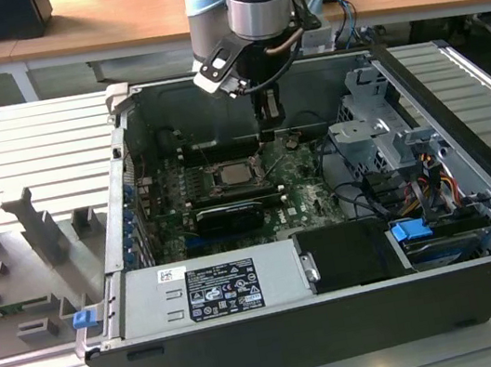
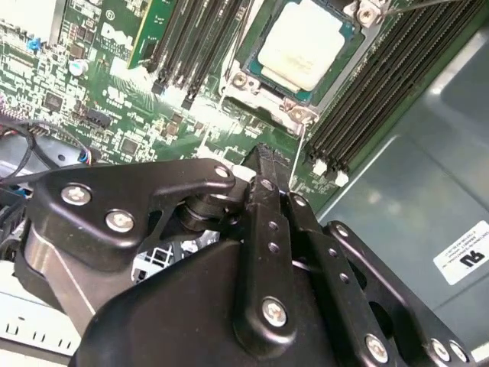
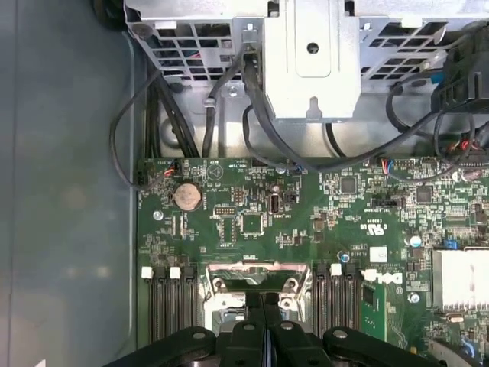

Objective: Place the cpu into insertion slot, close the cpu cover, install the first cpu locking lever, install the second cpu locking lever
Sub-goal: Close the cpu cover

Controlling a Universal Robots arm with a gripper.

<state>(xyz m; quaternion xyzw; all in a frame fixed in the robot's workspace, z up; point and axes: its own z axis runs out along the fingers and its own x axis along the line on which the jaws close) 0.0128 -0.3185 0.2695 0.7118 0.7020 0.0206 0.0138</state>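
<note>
One thin locking lever (image 2: 297, 153) runs just beside your tool (image 2: 263, 157), fingers pressed together and apparently empty; with the cpu (image 2: 306, 46) seated in the insertion slot (image 2: 340, 76), press gently, clear of the memory slots (image 2: 382, 84).

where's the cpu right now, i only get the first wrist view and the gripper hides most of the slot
Observer: In the second wrist view the cpu lies flat inside the insertion slot.
Operator: is the cover down
Observer: Yes, there the cpu cover looks flat, framing the cpu.
Operator: and the gripper
Observer: In the exterior view the gripper hangs beside the insertion slot, on the exterior view's right, not over the cpu.
</note>
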